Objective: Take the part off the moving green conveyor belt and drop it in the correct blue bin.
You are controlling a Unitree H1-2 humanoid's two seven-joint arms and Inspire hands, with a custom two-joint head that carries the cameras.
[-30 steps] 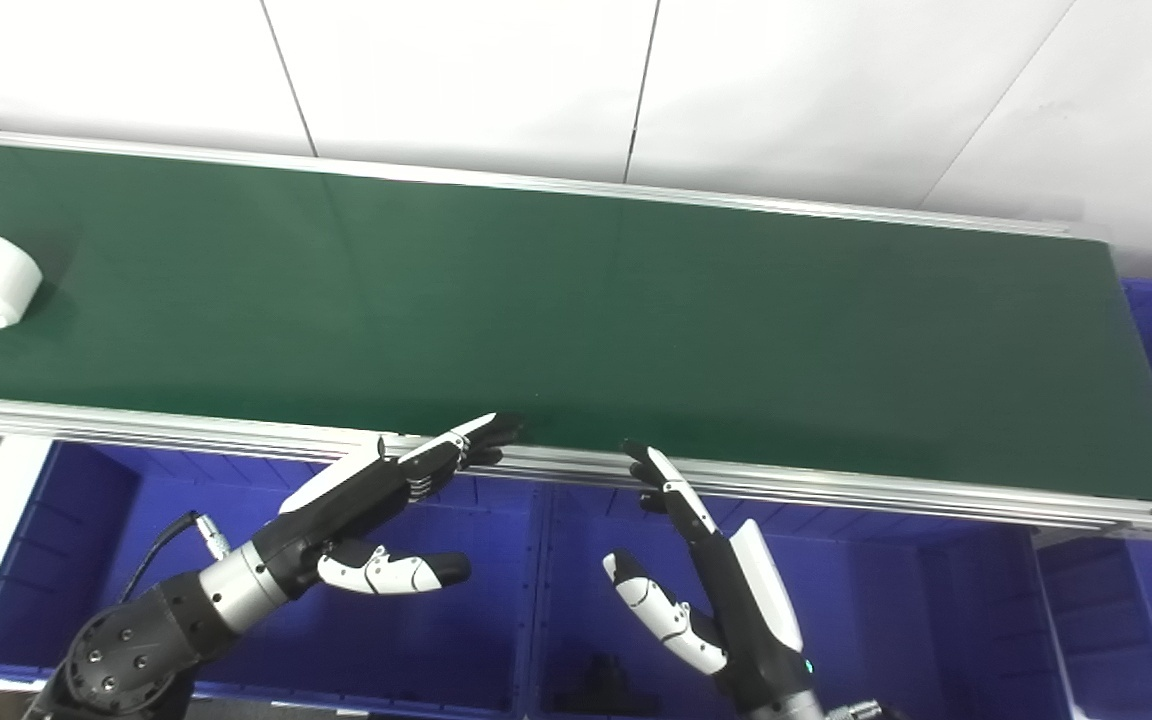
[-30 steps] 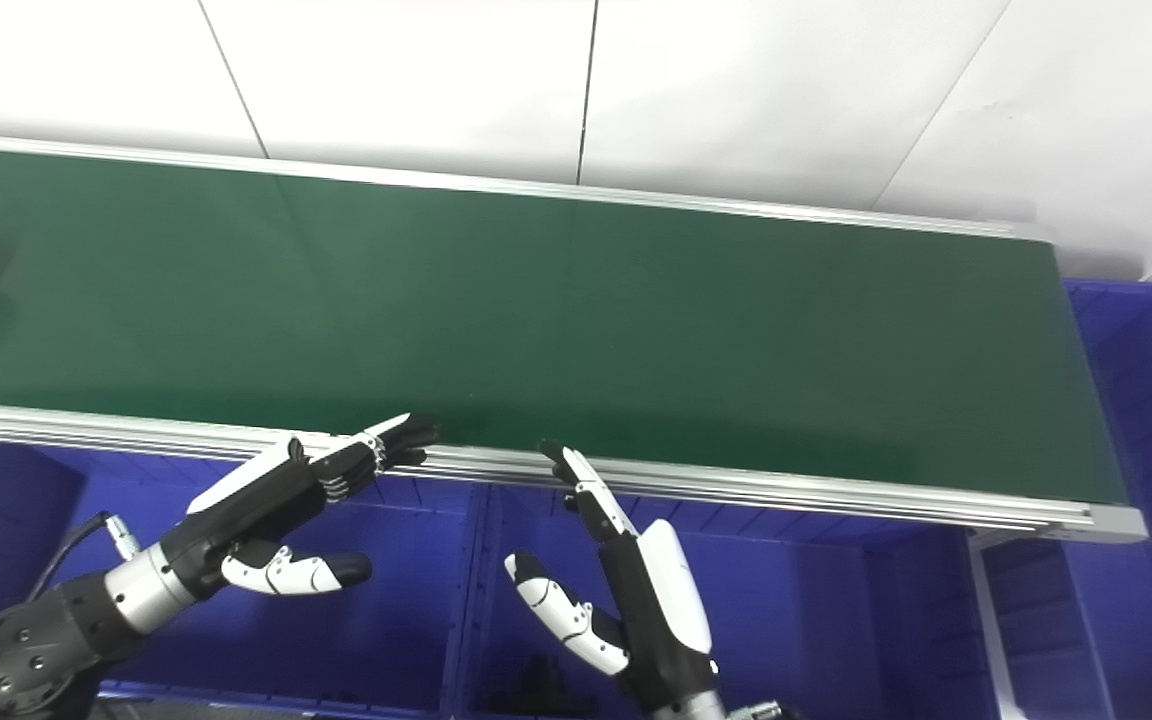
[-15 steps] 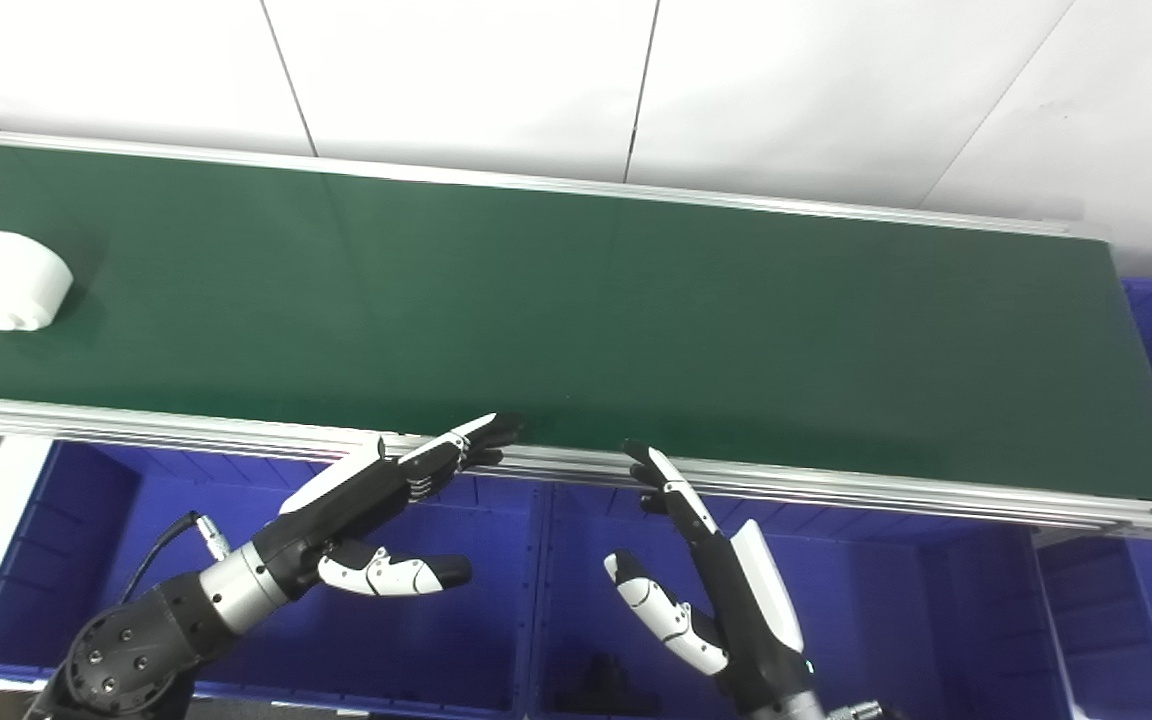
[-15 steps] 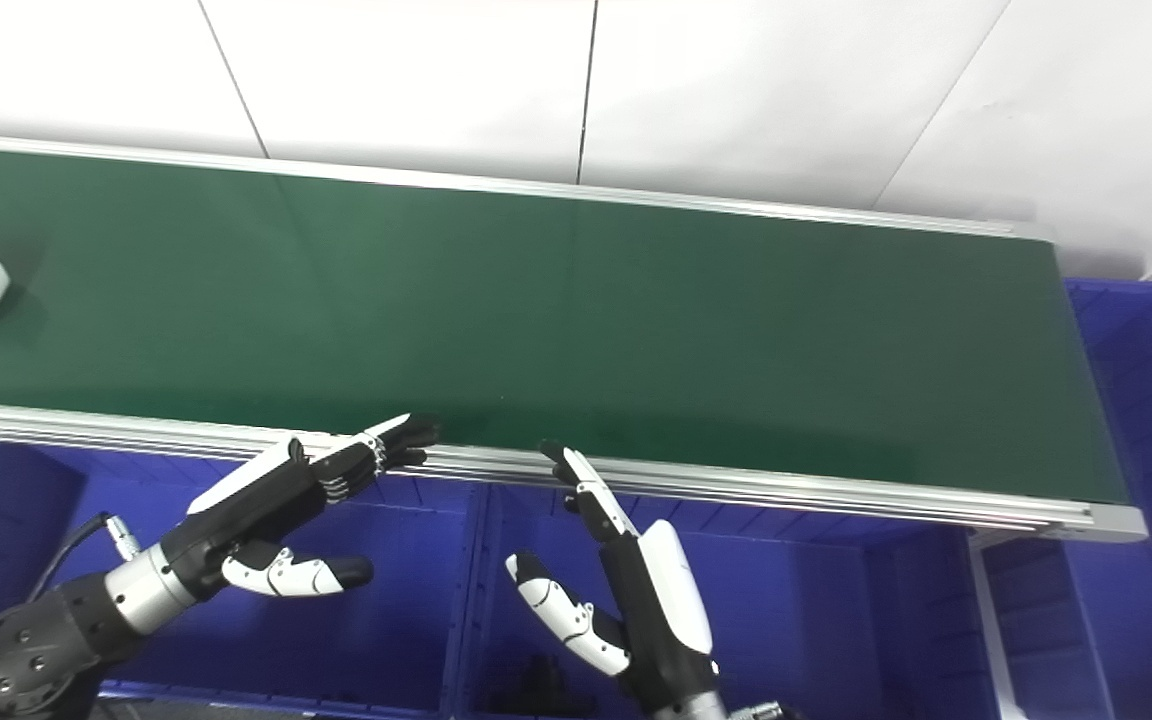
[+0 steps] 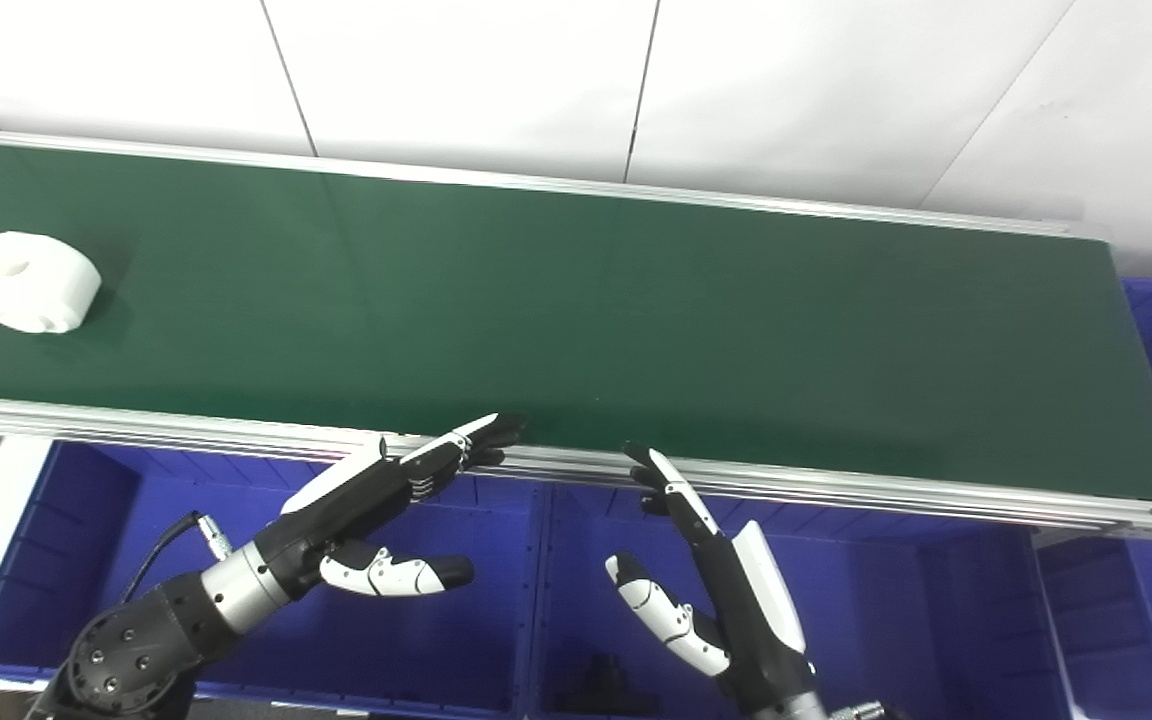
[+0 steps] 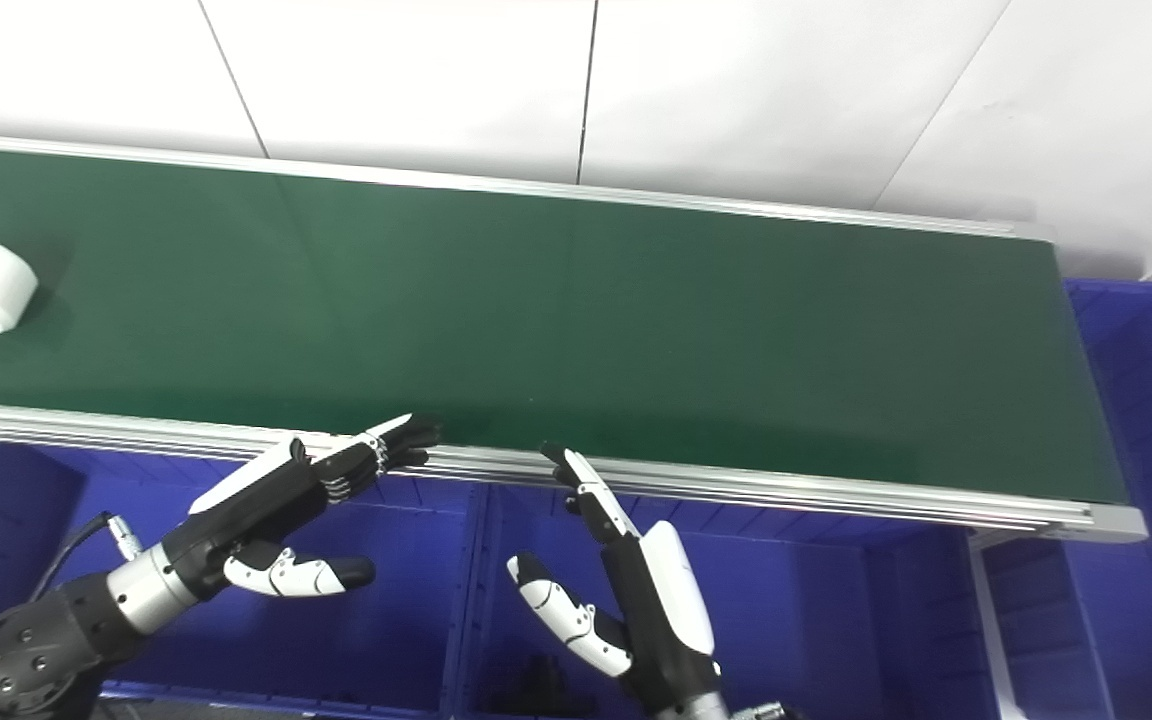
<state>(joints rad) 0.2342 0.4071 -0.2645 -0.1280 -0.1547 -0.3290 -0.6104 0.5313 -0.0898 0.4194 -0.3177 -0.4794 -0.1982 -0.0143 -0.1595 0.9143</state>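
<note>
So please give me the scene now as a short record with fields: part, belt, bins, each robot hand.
part: white round part, lying at the far left of the belt
belt: green conveyor belt, otherwise bare
bins: blue bins below the near rail
left robot hand: open, holds nothing, fingertips at the near rail
right robot hand: open, holds nothing, fingertips at the near rail

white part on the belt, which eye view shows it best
The left eye view: the white part lies whole on the belt, with its top hole and a side notch visible. In the right eye view it sits at the picture's left edge, with its left side cut off.
</note>
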